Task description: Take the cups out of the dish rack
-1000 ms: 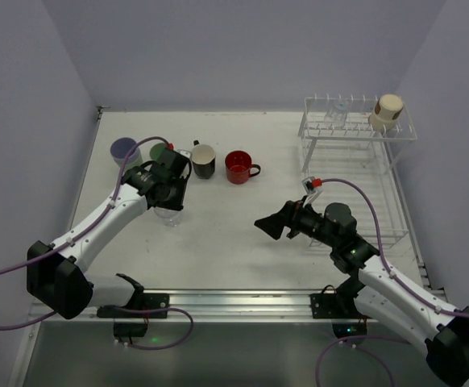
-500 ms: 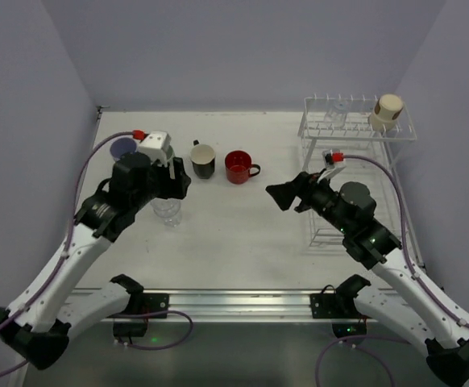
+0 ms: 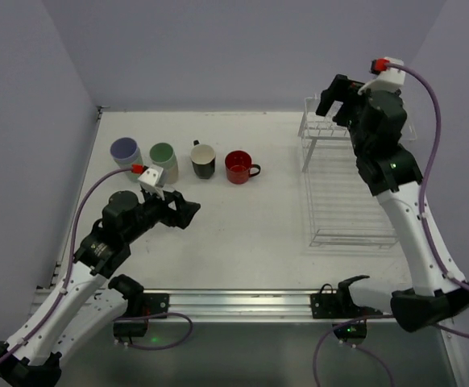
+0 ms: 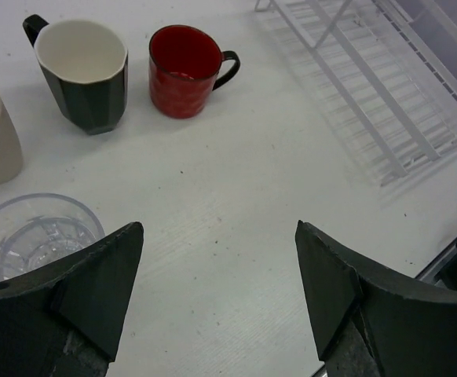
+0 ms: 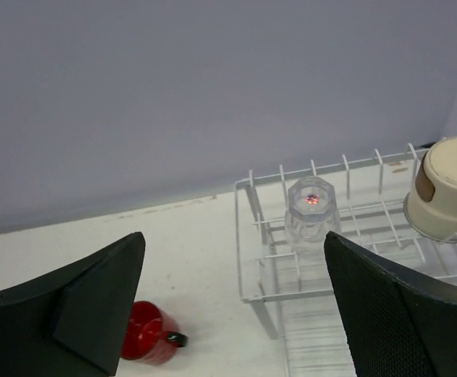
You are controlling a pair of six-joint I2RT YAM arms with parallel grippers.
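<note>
Four cups stand in a row at the back left of the table: a lavender tumbler (image 3: 125,151), a pale green tumbler (image 3: 163,154), a black mug (image 3: 203,160) with cream inside and a red mug (image 3: 238,166). A clear glass (image 4: 32,236) stands on the table just left of my left gripper (image 4: 218,259), which is open and empty. The dish rack (image 3: 355,210) stands at the right. On its upper tier an upturned clear glass (image 5: 312,208) and a beige tumbler (image 5: 448,188) rest among the pegs. My right gripper (image 5: 233,251) hovers open above that tier, short of the glass.
In the top view the raised right arm hides the beige tumbler, and the left arm hides the glass on the table. The rack's lower tier (image 4: 385,102) lies bare. Lilac walls close the table at the left, back and right.
My left gripper opened, let go of the clear glass and rose. My right arm swung from the table's middle up to the rack's upper tier.
</note>
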